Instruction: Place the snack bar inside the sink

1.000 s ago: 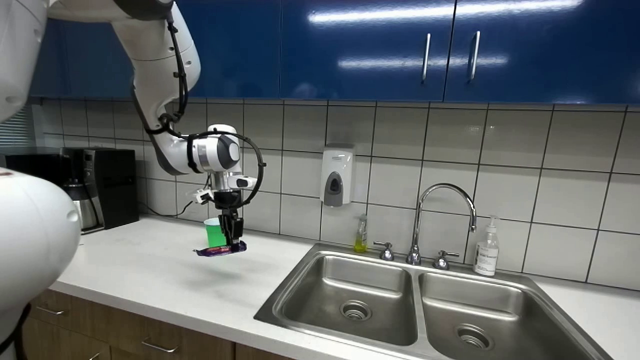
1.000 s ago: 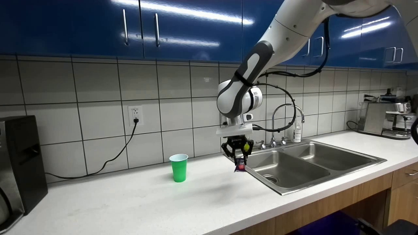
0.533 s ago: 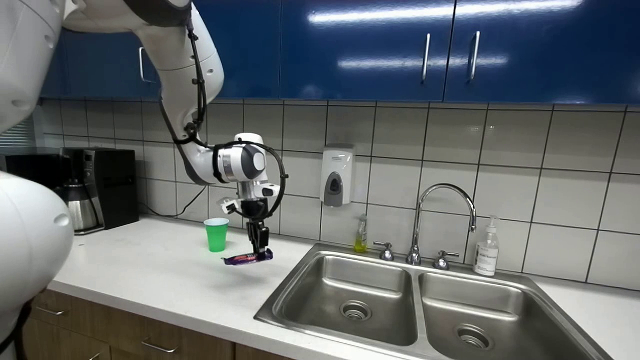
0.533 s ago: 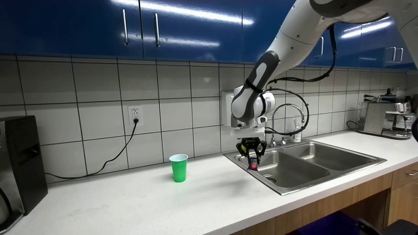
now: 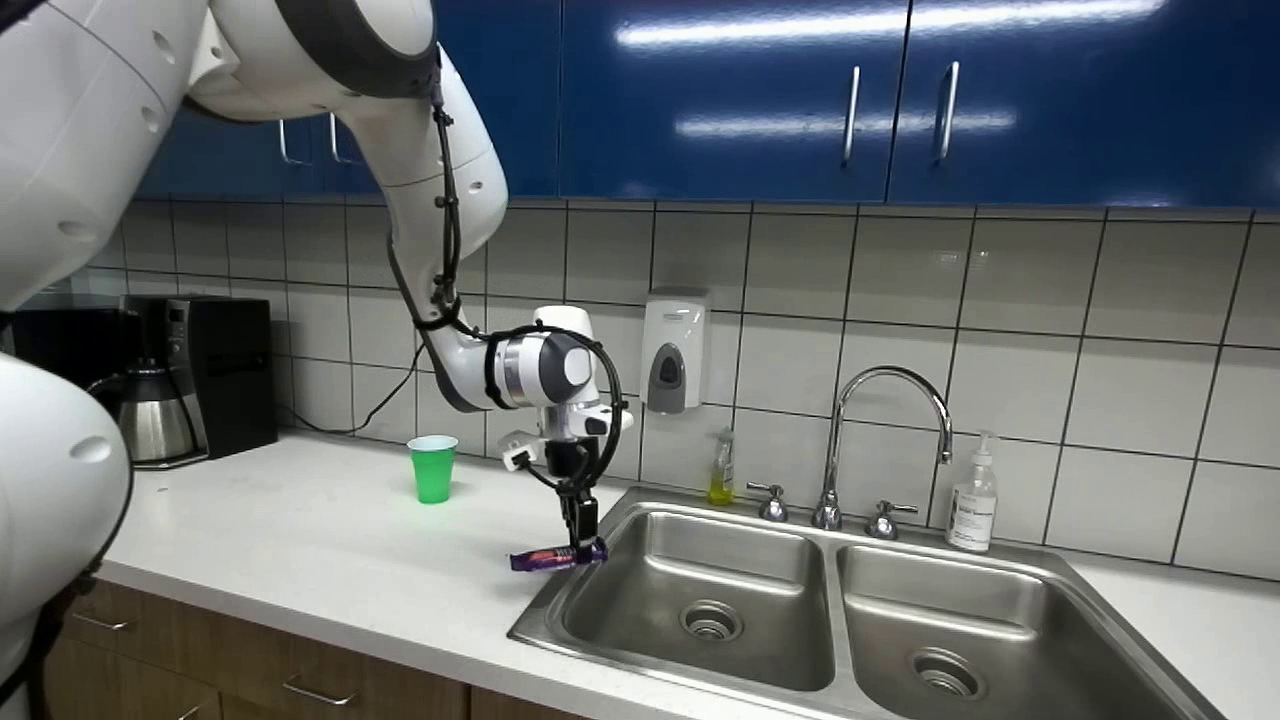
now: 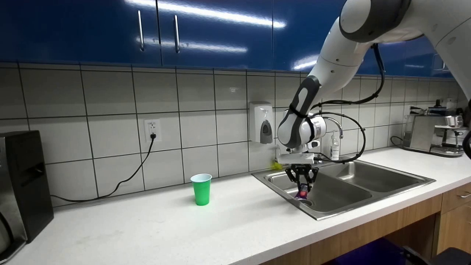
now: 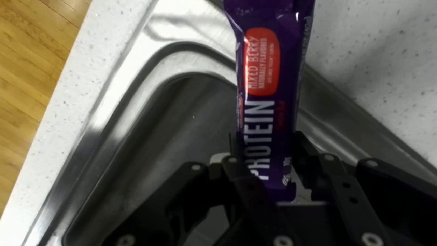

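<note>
The snack bar, in a dark purple wrapper with a red label, shows in both exterior views (image 5: 545,560) (image 6: 302,195) and fills the upper middle of the wrist view (image 7: 261,68). My gripper (image 5: 586,545) is shut on one end of it, with a finger on each long side, as the wrist view (image 7: 268,147) shows. The bar is held about level, in the air. The steel double-bowl sink (image 5: 838,630) is below. The gripper is over the edge of one bowl (image 7: 164,136). The bar's free end reaches back over the rim towards the counter.
A green cup (image 5: 433,470) stands on the counter (image 6: 165,228). The chrome faucet (image 5: 830,460), a yellow soap bottle (image 5: 721,468) and a pump bottle (image 5: 973,500) stand along the sink's back edge. A soap dispenser (image 5: 675,350) hangs on the tiled wall.
My gripper has moved right and down in both exterior views, carrying the bar from above the counter to the edge of the sink bowl. The cup has not moved.
</note>
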{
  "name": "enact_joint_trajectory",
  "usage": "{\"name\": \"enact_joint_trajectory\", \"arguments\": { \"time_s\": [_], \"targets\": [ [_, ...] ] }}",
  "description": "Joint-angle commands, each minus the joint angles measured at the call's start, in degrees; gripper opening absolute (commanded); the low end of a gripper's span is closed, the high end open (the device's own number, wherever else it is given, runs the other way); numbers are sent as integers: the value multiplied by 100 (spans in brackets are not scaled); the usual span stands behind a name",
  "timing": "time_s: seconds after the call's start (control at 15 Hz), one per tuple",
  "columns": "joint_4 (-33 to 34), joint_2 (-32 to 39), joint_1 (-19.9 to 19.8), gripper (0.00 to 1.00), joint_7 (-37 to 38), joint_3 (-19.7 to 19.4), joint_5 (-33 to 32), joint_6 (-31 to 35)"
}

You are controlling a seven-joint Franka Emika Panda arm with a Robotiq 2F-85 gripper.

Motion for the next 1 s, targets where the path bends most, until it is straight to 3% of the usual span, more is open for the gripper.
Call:
{"name": "enact_joint_trajectory", "arguments": {
  "time_s": [0.0,0.93],
  "targets": [
    [477,442,-219,14,-98,-53,273,55],
    [2134,1828,-626,14,-80,-341,857,-79]
  ]
}}
